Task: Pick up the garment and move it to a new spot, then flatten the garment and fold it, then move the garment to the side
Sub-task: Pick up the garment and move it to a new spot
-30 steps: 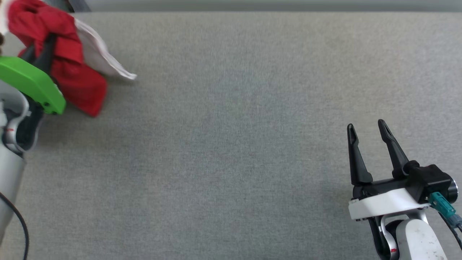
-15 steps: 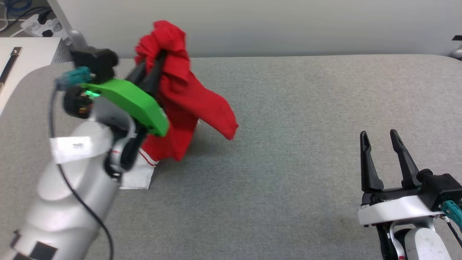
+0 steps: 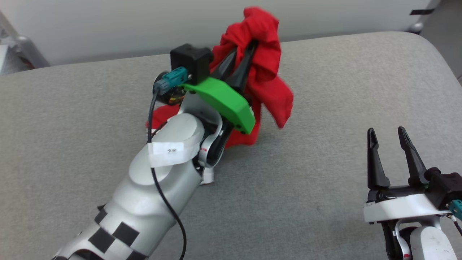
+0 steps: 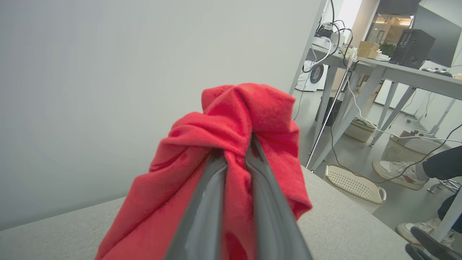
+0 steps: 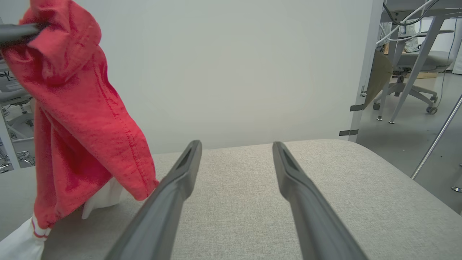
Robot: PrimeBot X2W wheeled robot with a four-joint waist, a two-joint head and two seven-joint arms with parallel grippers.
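- Red cloth dominates your head view: the garment (image 3: 269, 76) hangs bunched from your left gripper (image 3: 248, 50), whose two dark fingers are pressed together on a fold at its top, above the far middle of the grey padded table (image 3: 343, 83). Lower folds drape behind the gripper's green cover (image 3: 223, 101), and a scrap of white fabric peeks out beside the pale forearm (image 3: 158, 180). Your right gripper (image 3: 386, 131) sits at lower right, well apart from the cloth, fingers spread and holding nothing.
- From your left wrist view, the two fingers run up from the bottom edge almost touching, with a ridge of red fabric pinched between them. The bundle mounds over their tips against a plain pale wall (image 4: 90, 90). Past the table's edge on the right you see a perforated basket (image 4: 355, 187) on the floor, a person's pale shoe (image 4: 393, 171) and a desk (image 4: 408, 74) strung with cables.
- From your right wrist view, that gripper's fingers stand wide apart over bare table, with nothing between them. The garment hangs at the left, held up at the top corner by a dark finger of the other arm. Its white sleeve (image 5: 18, 242), edged with red-striped trim, rests on the table at lower left. An office chair (image 5: 415, 61) stands beyond the wall's end on the right.
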